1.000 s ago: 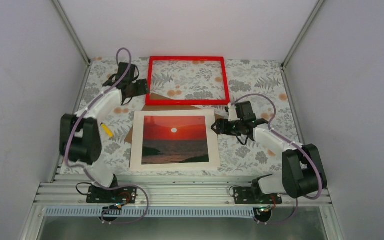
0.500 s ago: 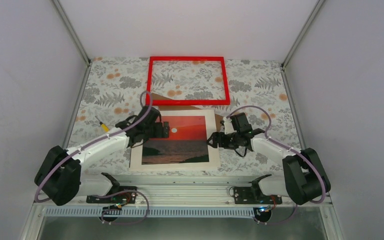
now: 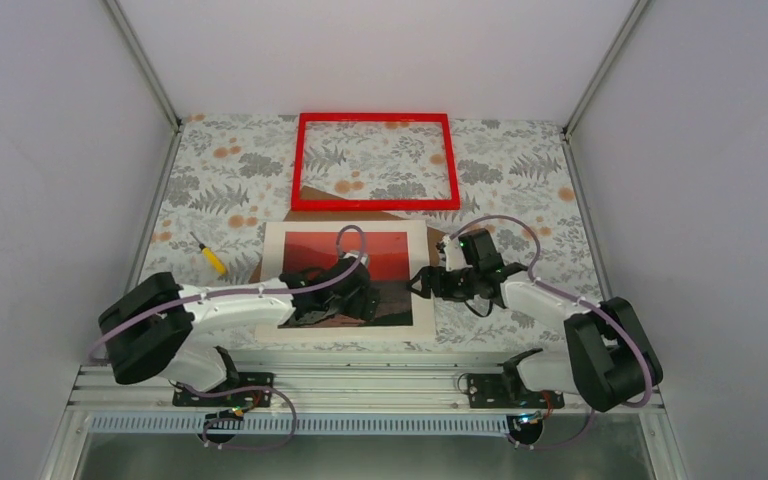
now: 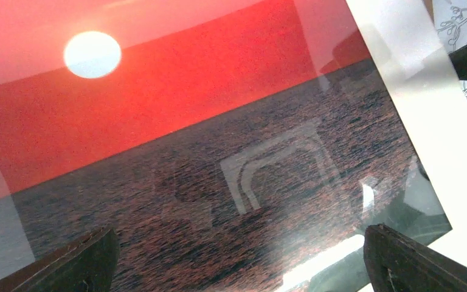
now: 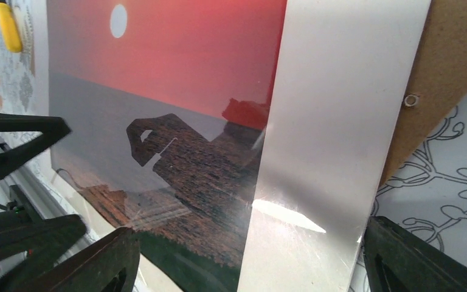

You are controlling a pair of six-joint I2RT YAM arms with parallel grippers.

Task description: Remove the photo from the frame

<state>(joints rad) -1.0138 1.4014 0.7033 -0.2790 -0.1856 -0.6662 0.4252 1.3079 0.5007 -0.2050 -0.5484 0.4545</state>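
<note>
The photo (image 3: 392, 252) lies flat on the table (image 3: 520, 170) just in front of the empty frame (image 3: 375, 118), thin, glossy, probably light and bendy, best pinched at its right edge, where the right gripper (image 5: 252, 243) hangs spread, while the left gripper (image 4: 238, 243) hovers wide apart above it.

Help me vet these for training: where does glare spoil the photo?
Left wrist: pale reflections and a bright glint veil the photo. Right wrist: glare streak on the white mat, dark reflected silhouette on the photo. Top external: evenly lit.
</note>
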